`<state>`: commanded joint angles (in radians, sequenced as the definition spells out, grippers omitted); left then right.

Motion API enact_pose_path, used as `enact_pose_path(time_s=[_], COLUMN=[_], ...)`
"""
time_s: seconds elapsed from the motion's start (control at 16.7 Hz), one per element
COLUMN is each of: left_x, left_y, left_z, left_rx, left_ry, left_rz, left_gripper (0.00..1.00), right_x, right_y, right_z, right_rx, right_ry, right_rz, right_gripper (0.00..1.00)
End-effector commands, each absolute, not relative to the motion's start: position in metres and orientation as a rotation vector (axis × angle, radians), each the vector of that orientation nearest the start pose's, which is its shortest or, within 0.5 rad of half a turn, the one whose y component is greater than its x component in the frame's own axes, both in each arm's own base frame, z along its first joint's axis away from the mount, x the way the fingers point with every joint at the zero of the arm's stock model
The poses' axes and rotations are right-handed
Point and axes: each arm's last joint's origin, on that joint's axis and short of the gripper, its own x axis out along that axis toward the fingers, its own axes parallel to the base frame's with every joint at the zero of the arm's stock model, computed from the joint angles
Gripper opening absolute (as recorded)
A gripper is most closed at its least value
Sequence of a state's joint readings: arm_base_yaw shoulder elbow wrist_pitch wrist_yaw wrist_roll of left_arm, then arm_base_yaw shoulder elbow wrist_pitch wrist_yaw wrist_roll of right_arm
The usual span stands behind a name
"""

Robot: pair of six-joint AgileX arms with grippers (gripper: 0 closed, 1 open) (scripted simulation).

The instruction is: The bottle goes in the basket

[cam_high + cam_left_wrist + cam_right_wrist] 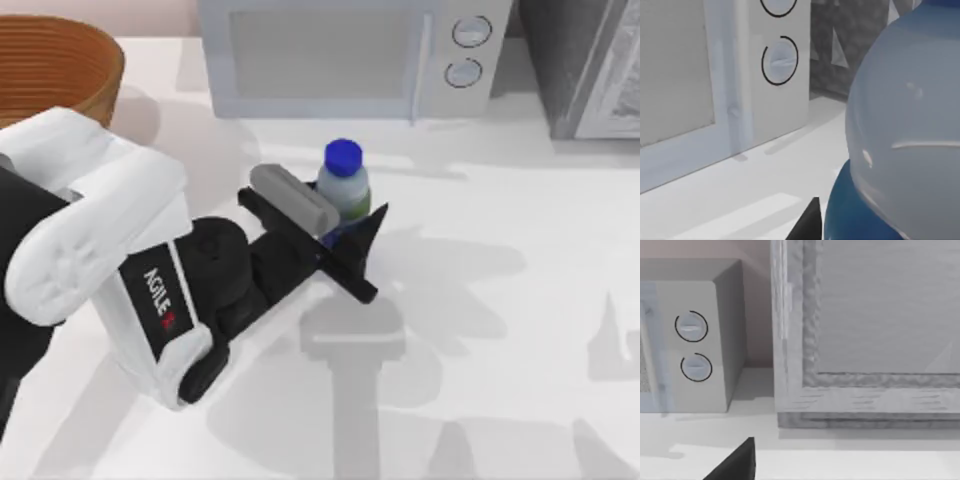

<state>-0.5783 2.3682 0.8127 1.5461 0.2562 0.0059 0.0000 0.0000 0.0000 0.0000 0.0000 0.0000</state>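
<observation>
My left tool (345, 228) sits near the middle of the bench (500, 330), its dark fingers set either side of the bottle (345, 185) low on the body, and they look closed onto it, though I cannot see the contact faces clearly enough to swear to a firm hold. In the left wrist view the bottle (905, 130) looms right up against the camera, clear upper part over the dark blue lower half, with one black fingertip (807, 225) just beside it. The bottle stands upright, blue cap up, a little in front of the microwave (340, 55) that runs along the bench's far edge. The basket (55, 65) is at the far left corner, well apart from the bottle and partly behind my own left arm. To do this step well I would confirm the squeeze is square across the body, lift straight up before any sideways travel so the base clears the bench, then carry it over the wicker rim and lower it inside rather than dropping it from height. The right tool (735, 462) shows as a dark finger edge in its own wrist view, and I cannot tell how far open it is. Count: one bottle, one basket, one microwave with two round dials.
</observation>
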Motion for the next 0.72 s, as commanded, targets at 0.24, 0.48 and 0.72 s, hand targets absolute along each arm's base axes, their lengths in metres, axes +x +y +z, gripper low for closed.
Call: enact_pose_path(time_s=[0.24,0.48,0.72], left_x=[0.312,0.328,0.369], left_y=[-0.208,-0.203,-0.171], left_z=[0.039,0.056,0.094], left_rx=[-0.003,-0.006,0.000], left_ry=[0.009,-0.026,-0.040], left_rz=[-0.805,-0.829,-0.922], left_gripper=[0.00,0.00,0.00], right_x=[0.106,0.106,0.106], right_y=[-0.001,-0.001,-0.001], right_z=[0.160,0.160,0.160], right_rx=[0.000,0.000,0.000], right_ry=[0.000,0.000,0.000], right_rz=[0.000,0.000,0.000], right_gripper=[1.00,1.00,1.00])
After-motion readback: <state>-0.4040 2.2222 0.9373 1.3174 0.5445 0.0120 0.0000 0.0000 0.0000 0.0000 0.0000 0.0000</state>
